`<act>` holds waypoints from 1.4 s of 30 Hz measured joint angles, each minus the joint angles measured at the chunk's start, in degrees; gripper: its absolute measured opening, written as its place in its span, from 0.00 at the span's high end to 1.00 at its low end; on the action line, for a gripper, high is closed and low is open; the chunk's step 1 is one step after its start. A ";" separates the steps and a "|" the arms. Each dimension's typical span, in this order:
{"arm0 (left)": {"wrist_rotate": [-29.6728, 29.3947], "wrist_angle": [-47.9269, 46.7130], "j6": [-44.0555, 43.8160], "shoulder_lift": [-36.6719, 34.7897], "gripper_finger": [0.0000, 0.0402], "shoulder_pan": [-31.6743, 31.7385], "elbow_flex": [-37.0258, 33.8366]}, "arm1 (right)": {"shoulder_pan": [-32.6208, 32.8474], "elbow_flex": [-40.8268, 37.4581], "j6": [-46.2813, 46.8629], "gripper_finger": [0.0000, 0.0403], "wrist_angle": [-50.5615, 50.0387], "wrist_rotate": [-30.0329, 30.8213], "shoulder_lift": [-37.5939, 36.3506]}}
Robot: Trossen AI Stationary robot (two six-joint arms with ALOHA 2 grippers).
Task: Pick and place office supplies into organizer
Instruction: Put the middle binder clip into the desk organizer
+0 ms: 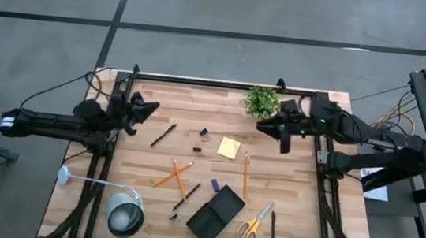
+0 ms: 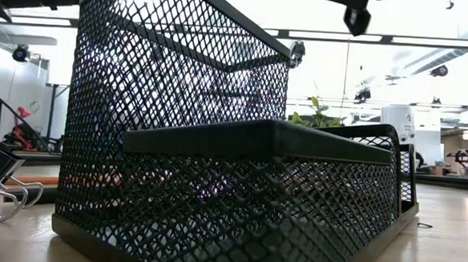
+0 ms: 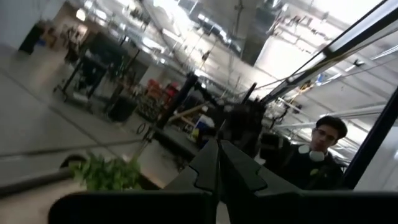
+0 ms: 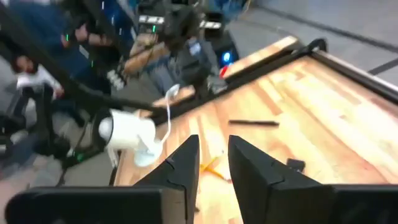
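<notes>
We start at the right gripper [image 4: 213, 163], where the jaws stand a narrow gap apart with nothing between them (bare wood shows through the slot). It hangs above the table's [image 1: 300, 192] far right part, just beside the plant [image 1: 262, 101], and well apart from the supplies. The left gripper [image 3: 219, 163] has its jaws pressed together, empty, raised over the far left edge of the table.

Out from there we find the sticky pad [image 1: 229, 148] near the middle, a small binder clip [image 1: 204, 135] beside it, a black pen [image 1: 163, 135] further left. Two orange pencils [image 1: 174, 174] lie crossed, a third pencil [image 1: 245, 175] lies alone. The scissors [image 1: 253, 223] sit at the near right with another pen [image 1: 272, 231] alongside. The organizer [image 1: 216, 214] rests near the front edge, between the pencils and the scissors; the low view shows nothing inside it. The lamp [image 1: 125, 215] stands at the near left corner.
</notes>
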 joint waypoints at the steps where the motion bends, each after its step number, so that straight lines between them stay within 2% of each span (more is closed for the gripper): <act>1: 0.00 -0.31 -0.71 0.00 1.00 0.00 0.02 | 0.24 1.91 -0.53 0.80 -0.88 -0.72 1.84; 4: 0.27 -0.73 -0.93 0.01 1.00 -0.04 0.02 | 1.22 7.53 -2.87 0.78 -4.12 -1.37 6.73; 9: 1.03 -9.34 -0.99 -0.62 1.00 -0.04 0.08 | 3.71 15.54 -11.03 0.75 -11.94 -1.37 16.23; 15: -0.35 -7.77 -2.14 -1.67 1.00 0.00 -0.30 | 5.25 20.21 -15.53 0.73 -13.99 -5.10 28.24; 22: -1.34 -7.78 -1.84 -3.39 1.00 0.00 -0.24 | 5.12 26.27 -23.41 0.69 -13.70 -5.09 38.98; 34: -2.38 -7.69 -2.19 -3.29 1.00 0.00 -0.33 | 4.50 34.44 -24.51 0.58 -13.78 -5.23 56.63; 37: -2.36 -7.26 -2.21 -3.10 1.00 0.00 -0.37 | 4.25 36.75 -21.95 0.56 -13.92 -5.53 60.34; 42: -2.33 -6.13 -2.08 -3.28 1.00 0.00 -0.43 | 3.35 39.50 -23.26 0.53 -13.79 -6.90 64.65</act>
